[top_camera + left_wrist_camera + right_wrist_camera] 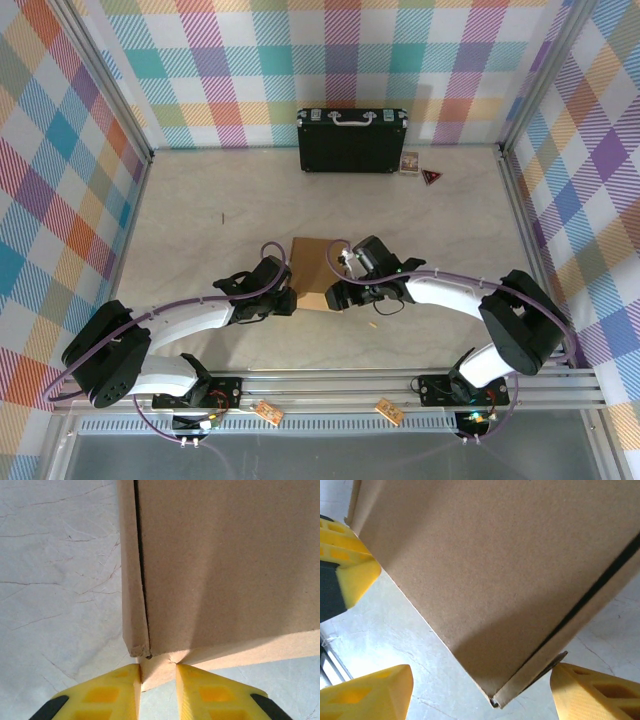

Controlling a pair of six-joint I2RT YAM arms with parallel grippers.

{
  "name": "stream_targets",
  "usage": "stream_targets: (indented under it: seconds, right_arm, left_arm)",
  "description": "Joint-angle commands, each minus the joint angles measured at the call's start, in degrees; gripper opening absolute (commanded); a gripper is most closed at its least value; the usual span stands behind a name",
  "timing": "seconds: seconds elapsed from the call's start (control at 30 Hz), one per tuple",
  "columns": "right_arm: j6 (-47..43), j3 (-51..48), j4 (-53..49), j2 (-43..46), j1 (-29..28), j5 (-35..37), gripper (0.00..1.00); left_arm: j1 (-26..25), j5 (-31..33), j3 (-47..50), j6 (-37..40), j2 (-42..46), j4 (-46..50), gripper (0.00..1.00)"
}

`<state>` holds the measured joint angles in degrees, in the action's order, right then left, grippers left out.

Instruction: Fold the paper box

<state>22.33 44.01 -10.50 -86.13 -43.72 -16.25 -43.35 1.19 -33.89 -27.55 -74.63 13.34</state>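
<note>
The paper box (312, 262) is plain brown cardboard, folded shut, with a dark seam where a side panel meets its broad face. It sits on the near half of the table (200, 220), between the two arms. The left gripper (157, 680) is clamped on a small tab at one near corner. The right gripper (481, 672) is spread wide astride the other corner, gripping nothing. Bare tabletop lies to the left and beyond, and the black case (352, 140) stands well apart. The box looks roughly square and slightly turned, with no clear long axis.
</note>
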Motion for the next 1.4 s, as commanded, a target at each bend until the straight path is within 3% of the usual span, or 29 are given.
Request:
stream_targets:
  seconds: [0.0, 0.6, 0.87, 1.37]
  right_arm:
    - [0.94, 3.38, -1.88, -1.63, -0.27, -5.98, 0.72]
    - [4.21, 7.26, -3.43, -6.74, -0.32, -13.67, 0.67]
    - [3.17, 11.43, -8.88, -8.21, 0.54, -14.80, 0.67]
    - [2.30, 13.67, -12.26, -8.94, 1.80, -9.94, 0.64]
  left_arm:
    - [0.10, -1.21, -0.48, 0.57, -0.61, -0.25, 0.25]
    - [0.07, -1.78, -0.48, 0.57, -0.30, -0.34, 0.25]
    - [0.10, -4.32, -0.65, 0.12, 2.59, 0.71, 0.26]
    - [0.07, -5.39, -2.42, 0.34, 6.62, 6.73, 0.34]
